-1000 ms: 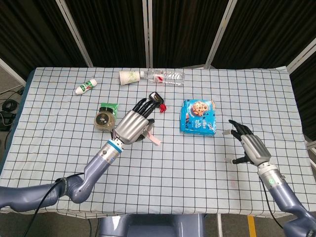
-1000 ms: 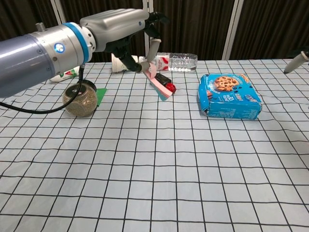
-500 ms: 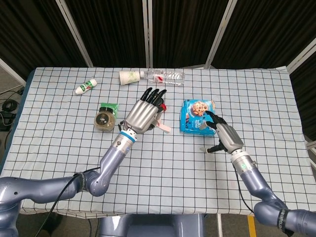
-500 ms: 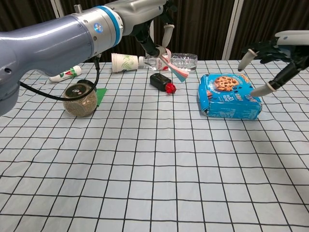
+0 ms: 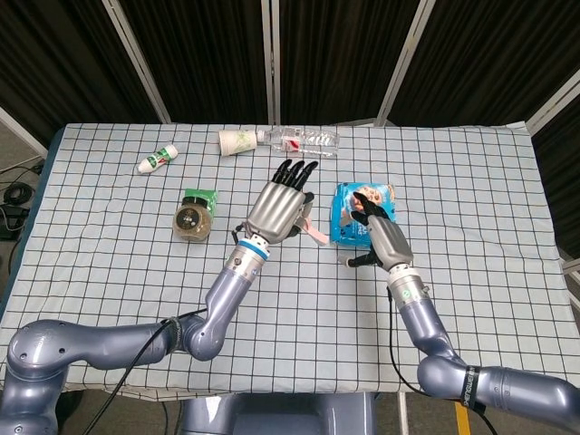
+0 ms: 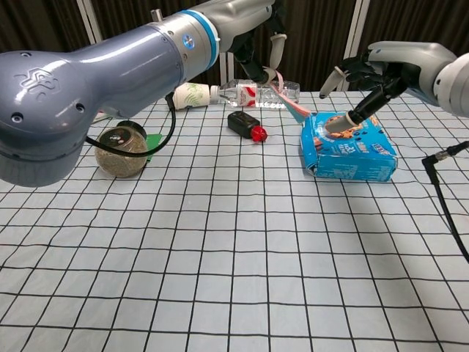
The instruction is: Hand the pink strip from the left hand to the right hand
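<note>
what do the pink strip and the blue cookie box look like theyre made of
Pink strip: probably thin soft plastic or rubber, matte; it hangs bent from the left hand. Blue cookie box: likely printed packaging, slightly glossy, with creased edges.

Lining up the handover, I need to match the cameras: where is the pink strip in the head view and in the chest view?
Head view: the pink strip hangs from the left hand, just right of centre, pointing toward the right hand.
Chest view: upper middle, the strip slants down from the left hand toward the right hand.
Shared landmark: the blue cookie box, just right of the strip.
</note>
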You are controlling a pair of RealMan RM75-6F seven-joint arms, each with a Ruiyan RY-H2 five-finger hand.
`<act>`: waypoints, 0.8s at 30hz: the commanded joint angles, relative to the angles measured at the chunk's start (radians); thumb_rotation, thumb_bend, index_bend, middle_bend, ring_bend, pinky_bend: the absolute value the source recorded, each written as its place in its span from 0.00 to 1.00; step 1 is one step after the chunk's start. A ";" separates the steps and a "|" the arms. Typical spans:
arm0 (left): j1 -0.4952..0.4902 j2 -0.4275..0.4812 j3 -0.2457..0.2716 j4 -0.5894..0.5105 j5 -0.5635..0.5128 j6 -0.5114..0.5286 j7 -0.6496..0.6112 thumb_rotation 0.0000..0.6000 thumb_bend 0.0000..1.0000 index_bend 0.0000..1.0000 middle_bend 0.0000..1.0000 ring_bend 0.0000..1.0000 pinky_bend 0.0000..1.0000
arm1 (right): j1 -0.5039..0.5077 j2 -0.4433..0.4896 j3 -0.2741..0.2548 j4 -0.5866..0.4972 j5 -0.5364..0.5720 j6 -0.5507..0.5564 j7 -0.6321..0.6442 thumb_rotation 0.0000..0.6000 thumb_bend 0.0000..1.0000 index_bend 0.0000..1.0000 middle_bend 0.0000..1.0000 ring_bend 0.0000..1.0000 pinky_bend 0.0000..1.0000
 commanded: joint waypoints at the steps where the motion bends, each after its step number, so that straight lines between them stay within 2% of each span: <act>1: -0.007 -0.007 0.003 0.007 0.001 0.010 -0.005 1.00 0.56 0.73 0.00 0.00 0.00 | 0.009 -0.017 0.011 -0.011 0.020 0.028 -0.021 1.00 0.06 0.43 0.00 0.00 0.00; 12: -0.012 -0.045 0.013 0.009 0.005 0.100 0.003 1.00 0.56 0.73 0.00 0.00 0.00 | 0.038 -0.098 0.023 -0.012 0.054 0.135 -0.114 1.00 0.06 0.45 0.00 0.00 0.00; 24: -0.012 -0.052 0.017 0.004 0.008 0.124 0.000 1.00 0.56 0.73 0.00 0.00 0.00 | 0.073 -0.159 0.056 0.021 0.073 0.179 -0.186 1.00 0.07 0.48 0.00 0.00 0.00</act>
